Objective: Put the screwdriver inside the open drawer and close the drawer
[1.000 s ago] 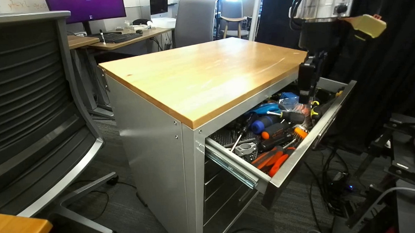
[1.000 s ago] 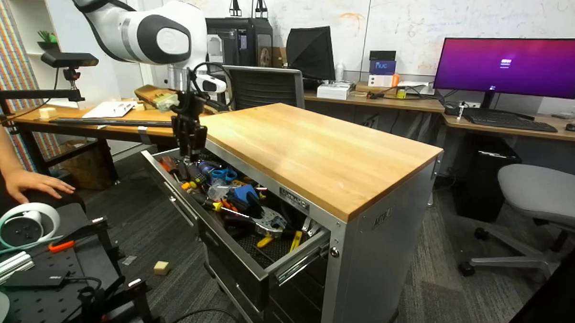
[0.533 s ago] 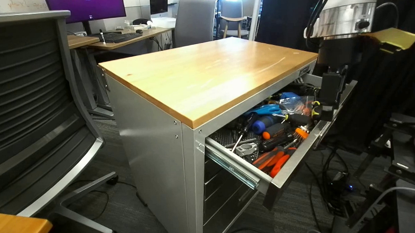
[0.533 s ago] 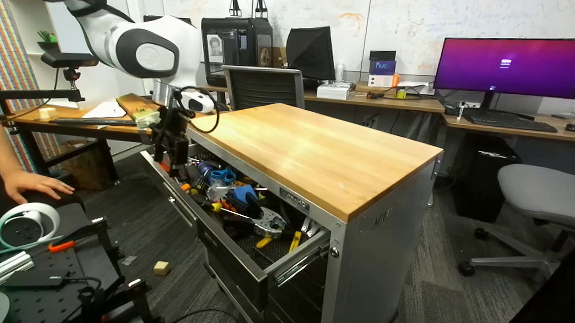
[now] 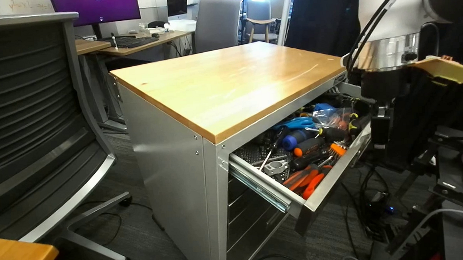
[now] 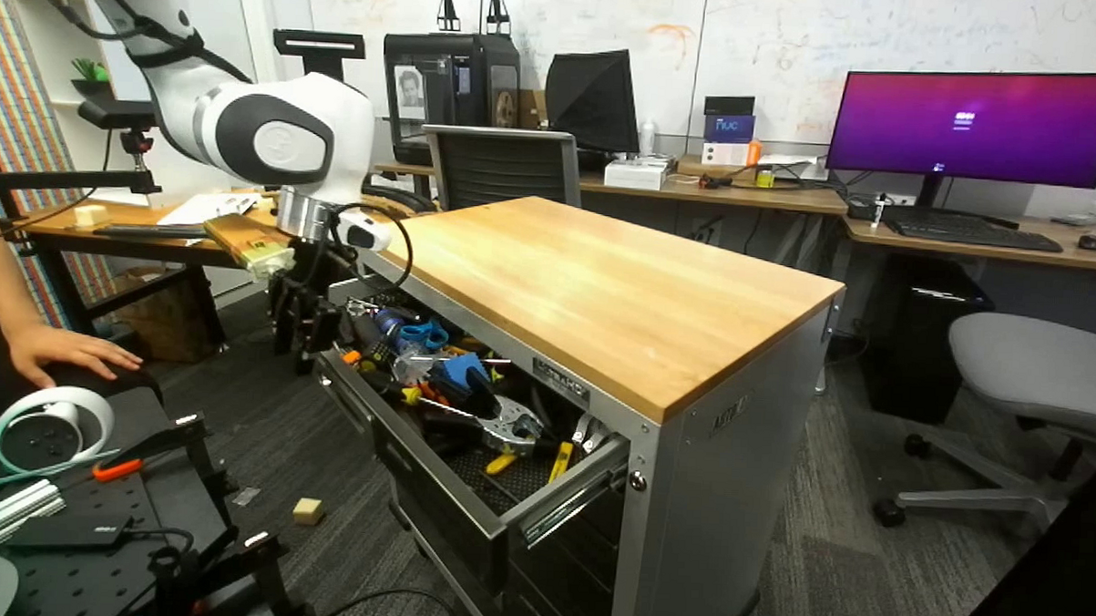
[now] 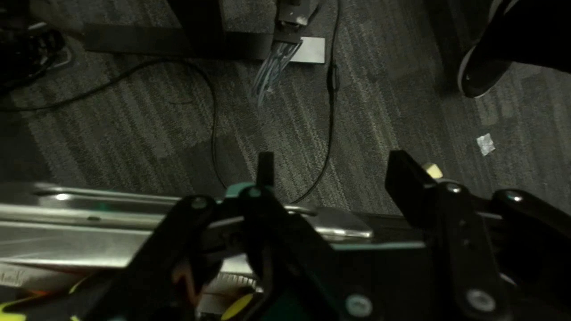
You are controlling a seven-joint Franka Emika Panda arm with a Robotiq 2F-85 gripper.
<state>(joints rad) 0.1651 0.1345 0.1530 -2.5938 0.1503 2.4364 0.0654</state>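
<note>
Gripper (image 7: 333, 174) has just moved outward off the drawer (image 5: 332, 181) and dropped outside its front rim (image 6: 446, 478), so likely done placing and lining up to push. Jaws wide apart, nothing between. Drawer's still pulled out. Screwdriver can't be picked out among the tools (image 5: 309, 146); presumably in there. Rim sits just beside the fingers (image 7: 403, 176), contact unclear. Looks like room outward over carpet (image 7: 276, 133); black stand (image 6: 65, 560) further out.
</note>
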